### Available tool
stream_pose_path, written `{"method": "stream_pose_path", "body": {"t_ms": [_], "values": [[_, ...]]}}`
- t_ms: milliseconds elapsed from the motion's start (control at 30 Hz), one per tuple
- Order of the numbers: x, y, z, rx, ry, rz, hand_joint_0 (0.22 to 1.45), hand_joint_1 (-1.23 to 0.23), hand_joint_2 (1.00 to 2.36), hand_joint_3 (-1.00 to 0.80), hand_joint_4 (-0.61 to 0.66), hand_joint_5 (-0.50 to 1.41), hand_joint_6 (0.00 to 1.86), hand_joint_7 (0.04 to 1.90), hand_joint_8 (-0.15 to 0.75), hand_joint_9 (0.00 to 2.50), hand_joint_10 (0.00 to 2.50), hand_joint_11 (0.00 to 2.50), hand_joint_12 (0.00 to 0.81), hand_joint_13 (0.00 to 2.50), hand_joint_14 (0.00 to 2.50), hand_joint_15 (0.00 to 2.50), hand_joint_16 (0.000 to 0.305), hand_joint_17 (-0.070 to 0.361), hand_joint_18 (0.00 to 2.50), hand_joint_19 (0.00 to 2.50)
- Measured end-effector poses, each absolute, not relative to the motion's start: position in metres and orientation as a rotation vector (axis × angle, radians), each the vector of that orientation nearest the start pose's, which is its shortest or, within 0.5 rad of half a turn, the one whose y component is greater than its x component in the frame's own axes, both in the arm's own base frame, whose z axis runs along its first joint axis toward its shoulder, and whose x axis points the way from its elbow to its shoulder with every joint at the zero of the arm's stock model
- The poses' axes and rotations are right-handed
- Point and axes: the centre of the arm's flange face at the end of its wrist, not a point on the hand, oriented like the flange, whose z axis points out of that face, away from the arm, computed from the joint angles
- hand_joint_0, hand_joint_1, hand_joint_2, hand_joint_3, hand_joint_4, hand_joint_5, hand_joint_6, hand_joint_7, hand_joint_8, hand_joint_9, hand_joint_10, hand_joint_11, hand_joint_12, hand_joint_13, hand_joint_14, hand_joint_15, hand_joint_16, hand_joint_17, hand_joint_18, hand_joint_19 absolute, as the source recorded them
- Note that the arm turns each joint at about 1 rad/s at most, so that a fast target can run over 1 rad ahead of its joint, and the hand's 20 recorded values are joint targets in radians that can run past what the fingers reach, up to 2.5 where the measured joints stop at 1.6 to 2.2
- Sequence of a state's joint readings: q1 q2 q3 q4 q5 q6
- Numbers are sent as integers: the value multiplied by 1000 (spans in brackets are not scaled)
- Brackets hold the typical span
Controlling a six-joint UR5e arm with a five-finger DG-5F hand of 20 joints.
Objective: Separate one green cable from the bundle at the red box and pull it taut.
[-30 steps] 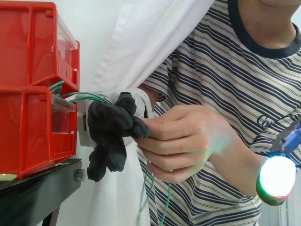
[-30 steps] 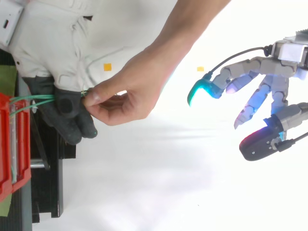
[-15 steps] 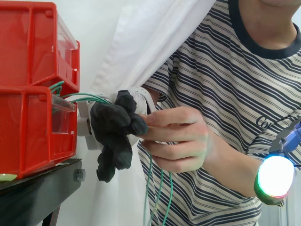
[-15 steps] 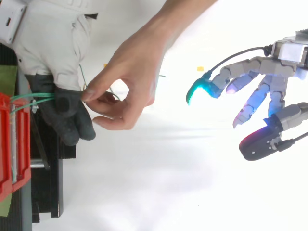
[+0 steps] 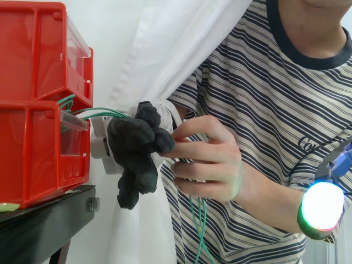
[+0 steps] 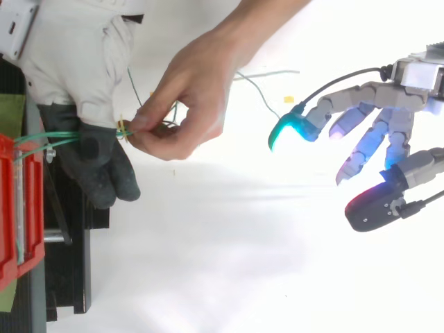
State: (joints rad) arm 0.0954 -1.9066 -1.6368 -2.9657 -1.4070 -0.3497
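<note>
Hand [image 6: 415, 82], fingers [image 6: 361, 97] spread, apart from green cables [image 6: 48, 142]; person [image 5: 275, 110] seemingly pinching them.

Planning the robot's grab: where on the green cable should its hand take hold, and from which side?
Probably the loose stretch of green cable past the person's bare hand, coming from the top view's right, where the open robot hand hangs. It is thin, so pinch across it; near the red box the glove crowds it.
</note>
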Motion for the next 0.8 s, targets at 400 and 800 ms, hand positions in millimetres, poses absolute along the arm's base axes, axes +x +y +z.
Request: {"method": "stream_pose_path", "body": {"t_ms": [400, 800], "values": [[586, -94, 291, 1096, 1508, 786, 772, -697, 1000, -500, 317, -117, 501, 562, 182, 1614, 0, 0, 267, 1067, 0, 0, 14, 31, 636, 377], [586, -94, 291, 1096, 1509, 786, 769, -694, 1000, -500, 308, -120, 501, 564, 167, 1584, 0, 0, 244, 1002, 0, 0, 16, 36, 579, 391]]}}
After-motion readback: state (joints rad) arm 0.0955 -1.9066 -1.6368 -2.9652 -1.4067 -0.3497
